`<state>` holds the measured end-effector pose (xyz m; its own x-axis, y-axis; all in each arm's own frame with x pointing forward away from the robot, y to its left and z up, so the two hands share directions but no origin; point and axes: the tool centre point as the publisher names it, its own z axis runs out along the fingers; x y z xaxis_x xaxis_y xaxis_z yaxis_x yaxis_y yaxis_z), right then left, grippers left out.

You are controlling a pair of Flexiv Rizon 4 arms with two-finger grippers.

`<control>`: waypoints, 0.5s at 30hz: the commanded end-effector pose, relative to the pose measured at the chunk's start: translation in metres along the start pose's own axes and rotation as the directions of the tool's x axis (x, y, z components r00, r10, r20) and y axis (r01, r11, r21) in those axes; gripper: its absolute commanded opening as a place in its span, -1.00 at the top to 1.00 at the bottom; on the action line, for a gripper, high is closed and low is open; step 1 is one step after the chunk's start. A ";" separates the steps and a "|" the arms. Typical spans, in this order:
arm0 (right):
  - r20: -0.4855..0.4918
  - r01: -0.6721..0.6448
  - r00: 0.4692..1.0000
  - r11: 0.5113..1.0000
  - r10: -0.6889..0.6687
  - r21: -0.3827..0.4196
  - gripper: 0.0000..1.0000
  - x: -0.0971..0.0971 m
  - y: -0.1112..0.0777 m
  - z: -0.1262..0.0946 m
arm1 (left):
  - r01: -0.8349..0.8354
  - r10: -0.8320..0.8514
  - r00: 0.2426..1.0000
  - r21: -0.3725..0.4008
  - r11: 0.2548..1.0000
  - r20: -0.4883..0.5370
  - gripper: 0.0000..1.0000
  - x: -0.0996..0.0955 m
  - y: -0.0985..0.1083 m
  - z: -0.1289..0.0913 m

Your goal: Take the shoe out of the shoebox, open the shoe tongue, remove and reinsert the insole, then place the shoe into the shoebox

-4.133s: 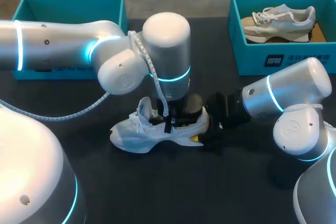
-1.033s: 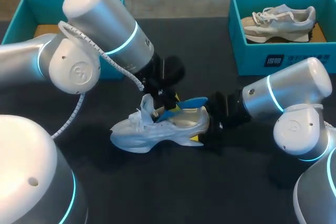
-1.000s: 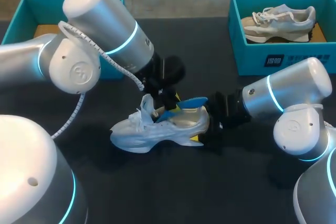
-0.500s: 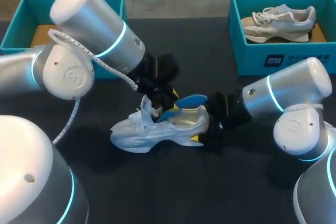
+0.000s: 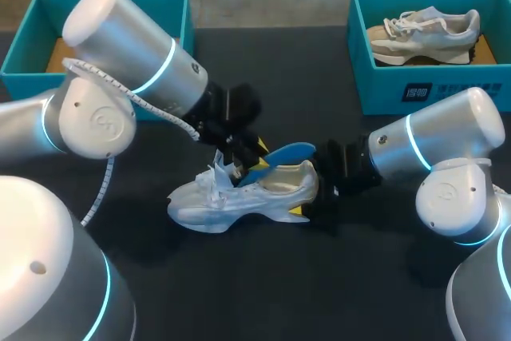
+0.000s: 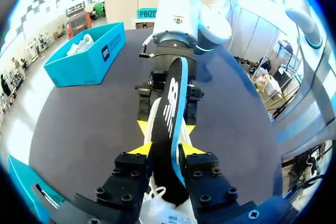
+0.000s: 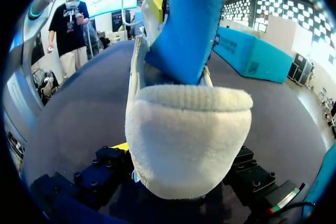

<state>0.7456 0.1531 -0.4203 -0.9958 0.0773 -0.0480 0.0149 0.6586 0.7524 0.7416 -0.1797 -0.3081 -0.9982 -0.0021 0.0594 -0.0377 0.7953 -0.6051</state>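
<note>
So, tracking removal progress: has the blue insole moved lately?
Yes. The blue foam insole has risen heel-first out of the white mesh sneaker, which stayed put.

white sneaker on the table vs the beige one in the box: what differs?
The white lace-up sneaker stands on the black table; the beige-and-white sneaker lies in the teal cardboard shoebox. The right pincer grips the white one's heel; the beige one is untouched. The white one's blue insole sticks out, held by the left pincer; the beige one's doesn't. Both are low, toes toward my left.
</note>
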 end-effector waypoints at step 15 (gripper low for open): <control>0.003 0.000 1.000 1.000 0.000 0.005 1.00 0.000 -0.002 0.007 | 0.016 -0.016 0.999 0.000 1.000 -0.051 0.72 -0.008 -0.007 0.018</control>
<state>0.7456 0.1532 -0.4203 -0.9959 0.0773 -0.0480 0.0149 0.6585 0.7524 0.7446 -0.1923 -0.3153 -0.9947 0.0097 0.1021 -0.0540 0.7974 -0.6011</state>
